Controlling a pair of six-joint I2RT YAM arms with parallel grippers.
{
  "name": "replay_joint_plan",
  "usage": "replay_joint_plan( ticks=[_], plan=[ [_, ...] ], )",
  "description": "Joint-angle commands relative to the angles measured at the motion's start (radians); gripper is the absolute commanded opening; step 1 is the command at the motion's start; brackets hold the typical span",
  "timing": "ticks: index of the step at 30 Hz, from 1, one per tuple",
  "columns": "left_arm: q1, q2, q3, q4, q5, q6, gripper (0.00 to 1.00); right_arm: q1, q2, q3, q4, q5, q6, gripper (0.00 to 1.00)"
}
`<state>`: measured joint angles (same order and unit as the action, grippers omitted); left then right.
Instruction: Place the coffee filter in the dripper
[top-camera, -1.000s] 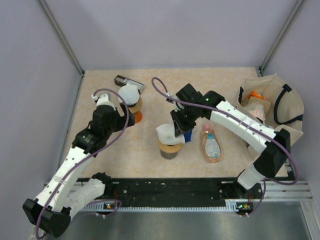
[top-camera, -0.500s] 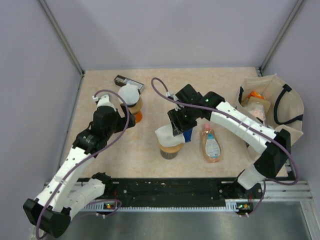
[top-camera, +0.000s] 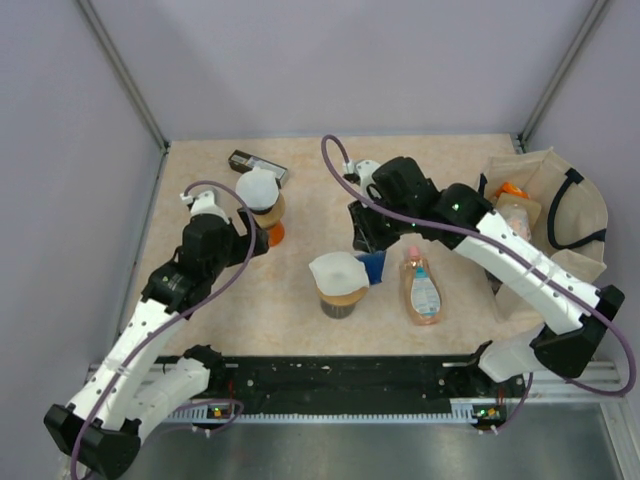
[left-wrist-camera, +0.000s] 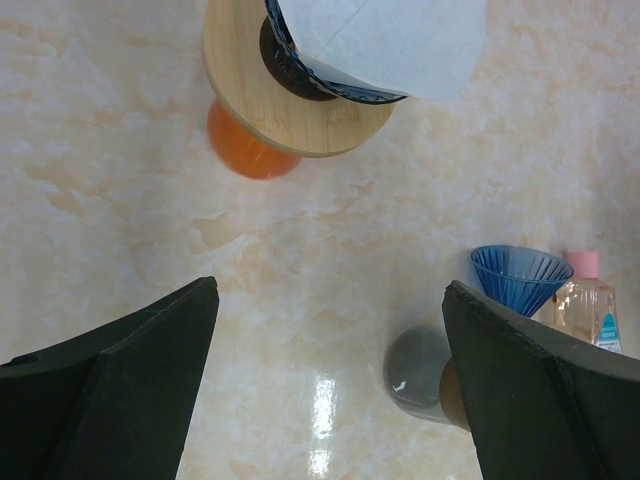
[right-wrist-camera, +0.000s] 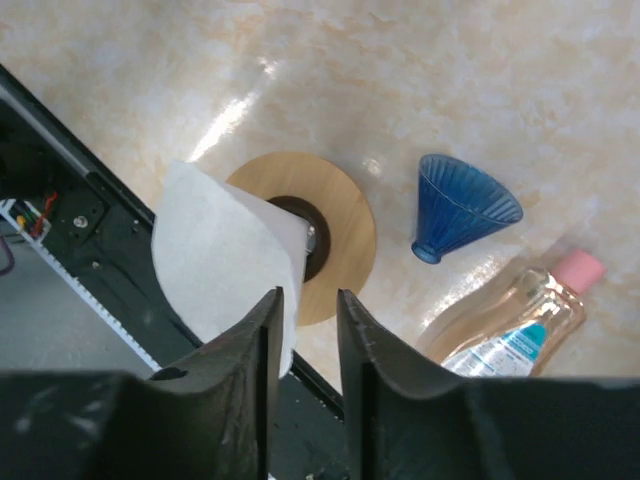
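The left gripper (left-wrist-camera: 330, 300) hangs with jaws spread wide and empty, near a filter-topped stand (top-camera: 258, 192). Mid-scene on the table (top-camera: 300, 220), the coffee filter (top-camera: 335, 268) sits in the wood-collared dripper (top-camera: 341, 296). The right gripper (right-wrist-camera: 310, 300) hovers beyond it, jaws slightly parted and empty. A blue cone (top-camera: 374, 266) and a bottle (top-camera: 422, 290) lie to the right.

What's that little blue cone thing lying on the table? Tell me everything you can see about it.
The blue cone looks like see-through blue plastic, with fine ribs running from its wide rim down to its narrow tip. It lies on its side on the marbled table, between the wooden-collared dripper and the pink-capped bottle, seemingly touching neither. Nothing grips it.
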<state>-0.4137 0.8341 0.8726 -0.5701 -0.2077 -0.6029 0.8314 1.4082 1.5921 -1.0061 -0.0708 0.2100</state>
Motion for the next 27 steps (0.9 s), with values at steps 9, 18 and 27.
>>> replay_joint_plan(
  ticks=[9,18,27],
  plan=[
    [0.004,-0.078,-0.027,-0.007,-0.036,-0.012,0.99,0.146,0.067,0.014,0.061,-0.041,-0.077,0.14],
    [0.006,-0.063,-0.034,-0.010,-0.041,-0.014,0.99,0.150,0.140,-0.034,0.050,-0.021,-0.077,0.12],
    [0.006,-0.058,-0.034,-0.010,-0.051,-0.008,0.99,0.153,0.164,-0.092,0.034,0.043,-0.078,0.12]
  ],
)
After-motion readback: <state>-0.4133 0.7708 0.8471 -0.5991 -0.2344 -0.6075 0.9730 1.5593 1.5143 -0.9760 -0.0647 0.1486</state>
